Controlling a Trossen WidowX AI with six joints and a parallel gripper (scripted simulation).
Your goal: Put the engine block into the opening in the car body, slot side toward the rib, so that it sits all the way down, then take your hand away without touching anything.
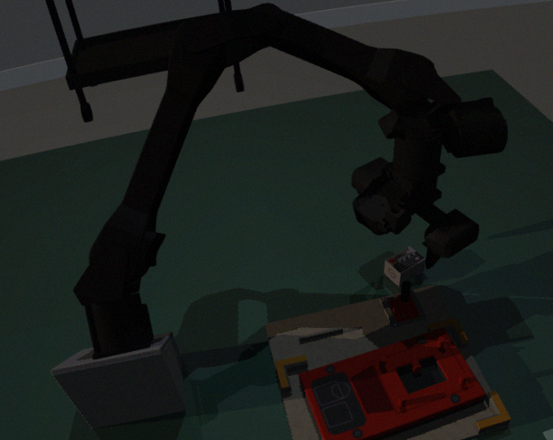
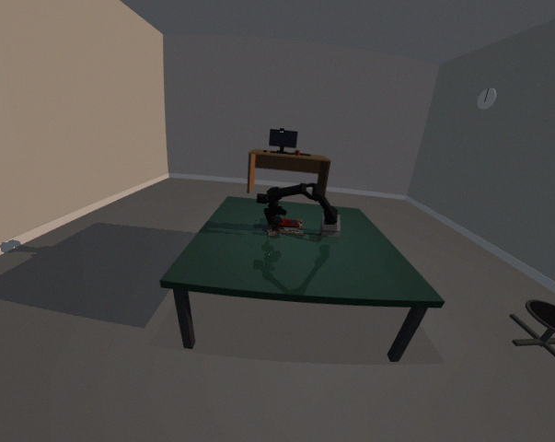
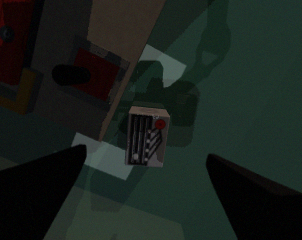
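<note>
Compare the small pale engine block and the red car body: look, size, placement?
The pale engine block is small and boxy; the red car body is larger and elongated. The block sits off the board; the body lies between yellow corner brackets. Neither is gripped.
</note>
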